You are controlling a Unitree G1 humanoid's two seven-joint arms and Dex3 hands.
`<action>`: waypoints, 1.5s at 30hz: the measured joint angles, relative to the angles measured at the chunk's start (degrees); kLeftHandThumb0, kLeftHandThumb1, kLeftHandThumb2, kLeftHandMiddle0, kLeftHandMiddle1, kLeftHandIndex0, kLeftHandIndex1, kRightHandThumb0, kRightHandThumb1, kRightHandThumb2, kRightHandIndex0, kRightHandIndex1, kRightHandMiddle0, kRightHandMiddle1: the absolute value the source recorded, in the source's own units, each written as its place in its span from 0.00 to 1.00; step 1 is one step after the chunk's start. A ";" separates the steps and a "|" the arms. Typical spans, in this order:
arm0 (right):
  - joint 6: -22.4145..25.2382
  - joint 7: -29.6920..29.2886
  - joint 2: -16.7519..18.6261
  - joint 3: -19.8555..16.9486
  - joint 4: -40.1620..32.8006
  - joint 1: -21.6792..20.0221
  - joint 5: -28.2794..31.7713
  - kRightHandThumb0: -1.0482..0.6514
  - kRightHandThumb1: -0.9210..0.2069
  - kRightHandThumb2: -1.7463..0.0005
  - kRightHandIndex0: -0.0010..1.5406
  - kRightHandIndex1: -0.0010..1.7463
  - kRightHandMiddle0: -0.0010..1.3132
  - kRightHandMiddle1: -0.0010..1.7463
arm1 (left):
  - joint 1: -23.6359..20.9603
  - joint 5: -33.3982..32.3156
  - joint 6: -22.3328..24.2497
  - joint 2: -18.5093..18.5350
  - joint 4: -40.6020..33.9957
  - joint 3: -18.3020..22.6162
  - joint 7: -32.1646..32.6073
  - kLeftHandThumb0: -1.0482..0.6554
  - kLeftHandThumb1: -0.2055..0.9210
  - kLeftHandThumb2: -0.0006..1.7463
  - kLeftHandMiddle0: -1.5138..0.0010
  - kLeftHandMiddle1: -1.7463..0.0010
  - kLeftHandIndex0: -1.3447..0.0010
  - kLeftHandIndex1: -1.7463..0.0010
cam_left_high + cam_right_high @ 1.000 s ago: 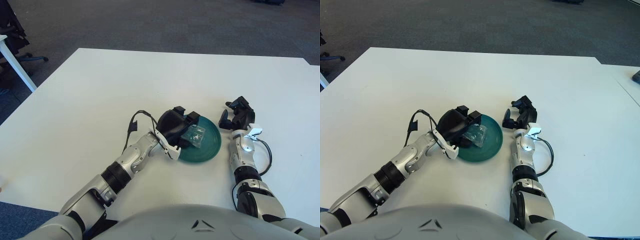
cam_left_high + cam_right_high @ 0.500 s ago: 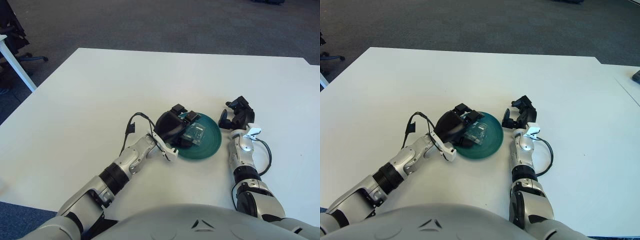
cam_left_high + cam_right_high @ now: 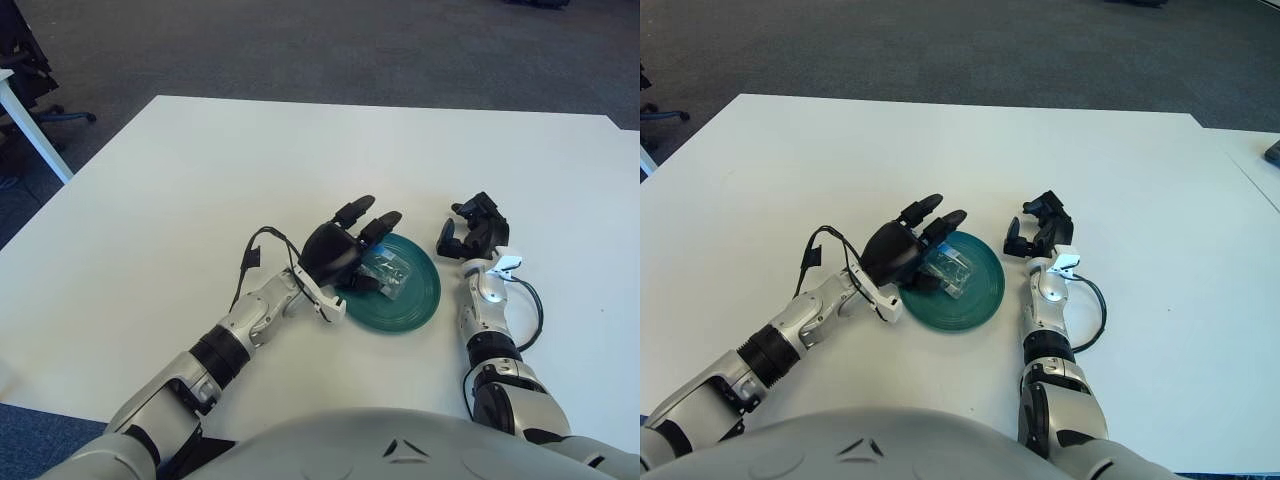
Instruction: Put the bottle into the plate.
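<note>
Comparing with a moment ago, the left hand (image 3: pixel 335 255) has let go: its fingers (image 3: pixel 354 211), which were curled around the bottle (image 3: pixel 385 270), are now stretched out and spread, and they hold nothing. The bottle lies on its side inside the plate (image 3: pixel 415 305), just beside the palm, so I judge that the placing is practically done and only the retreat of the arm is left. The bottle is of clear plastic, small and rather crumpled in shape, and the green shows through it. The plate is round, shallow, dark teal and glossy, with a low rim. It sits on the white table (image 3: pixel 180 180), which is flat and matte. The right hand (image 3: pixel 470 228) shows just to the right of the plate, idle, its black fingers loosely bent and holding nothing.
</note>
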 measured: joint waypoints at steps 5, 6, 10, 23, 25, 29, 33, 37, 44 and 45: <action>0.14 -0.61 -0.01 0.22 -0.21 0.10 -0.25 0.61 0.96 0.00 0.65 0.84 0.62 1.00 | 0.89 -1.48 -0.02 -0.79 -0.28 1.38 1.37 0.01 1.00 0.56 0.77 0.96 1.00 0.55; 0.17 -0.67 -0.01 0.25 -0.27 0.13 -0.29 0.61 0.96 0.00 0.65 0.84 0.62 1.00 | 1.07 -1.73 -0.03 -0.91 -0.35 1.54 1.54 0.01 1.00 0.56 0.77 0.96 1.00 0.53; 0.42 -0.72 -0.01 0.36 -0.52 0.21 -0.34 0.61 0.96 0.00 0.65 0.84 0.61 1.00 | 1.97 -3.47 -0.34 -1.66 -0.48 2.53 1.97 0.03 1.00 0.57 0.74 0.95 1.00 0.47; 1.49 2.22 0.01 -0.03 -0.69 0.31 0.86 0.61 0.95 0.00 0.64 0.85 0.61 1.00 | 4.32 -16.23 -3.79 -8.19 1.75 8.58 4.18 0.10 1.00 0.55 0.61 0.81 0.77 0.36; 1.49 2.77 0.02 -0.14 -0.69 0.31 1.13 0.61 0.95 0.00 0.64 0.86 0.61 1.00 | 4.35 -18.59 -5.28 -9.29 3.03 9.58 4.37 0.12 1.00 0.56 0.62 0.71 0.75 0.36; 1.48 3.66 0.03 -0.31 -0.69 0.30 1.61 0.61 0.95 0.00 0.64 0.86 0.61 1.00 | 4.52 -24.69 -7.14 -11.78 5.63 12.03 3.51 0.14 1.00 0.57 0.61 0.62 0.74 0.36; 1.43 3.95 0.03 -0.38 -0.68 0.29 1.89 0.61 0.95 0.00 0.64 0.86 0.61 1.00 | 4.92 -31.76 -6.22 -13.94 6.86 14.94 -0.41 0.16 1.00 0.56 0.58 0.57 0.72 0.35; 1.26 3.94 0.02 -0.38 -0.66 0.29 1.89 0.61 0.95 0.00 0.64 0.86 0.61 1.00 | 5.68 -39.65 -2.90 -16.23 6.86 18.32 -5.48 0.19 1.00 0.55 0.58 0.55 0.72 0.35; 1.07 3.93 -0.01 -0.57 -0.52 0.22 1.90 0.61 0.95 0.00 0.64 0.85 0.61 1.00 | 6.56 -51.28 -0.44 -17.65 7.65 24.73 -13.56 0.22 1.00 0.52 0.59 0.55 0.73 0.35; 1.08 3.94 -0.02 -0.68 -0.47 0.20 1.93 0.61 0.95 0.00 0.64 0.85 0.61 1.00 | 6.56 -52.79 -0.44 -17.55 7.94 25.78 -14.61 0.22 1.00 0.52 0.59 0.55 0.74 0.35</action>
